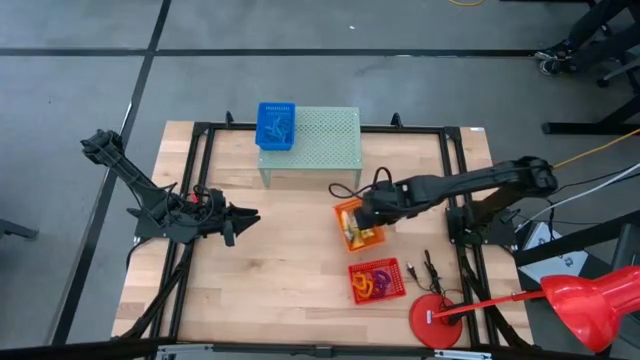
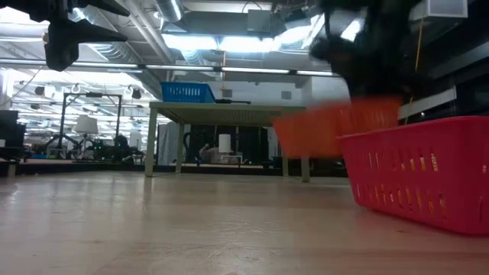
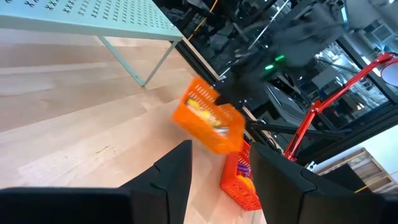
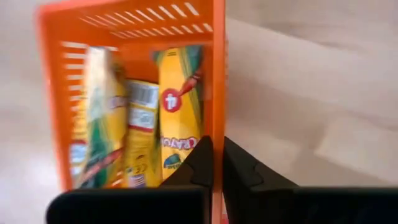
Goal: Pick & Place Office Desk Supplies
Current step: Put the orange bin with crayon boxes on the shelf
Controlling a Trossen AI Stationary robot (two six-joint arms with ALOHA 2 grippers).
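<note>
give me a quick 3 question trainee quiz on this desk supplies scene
1. True or false: the right end effector is shut on the rim of the orange basket.
2. Multiple choice: the blue basket sits on A) the wooden table, B) the pale green perforated stand, C) the red basket.
3. Fill in: the orange basket holds yellow ____ boxes.

Key: 1 true. 2 B. 3 crayon; the left end effector waits open over bare wood, and the red basket holds coloured loops.
</note>
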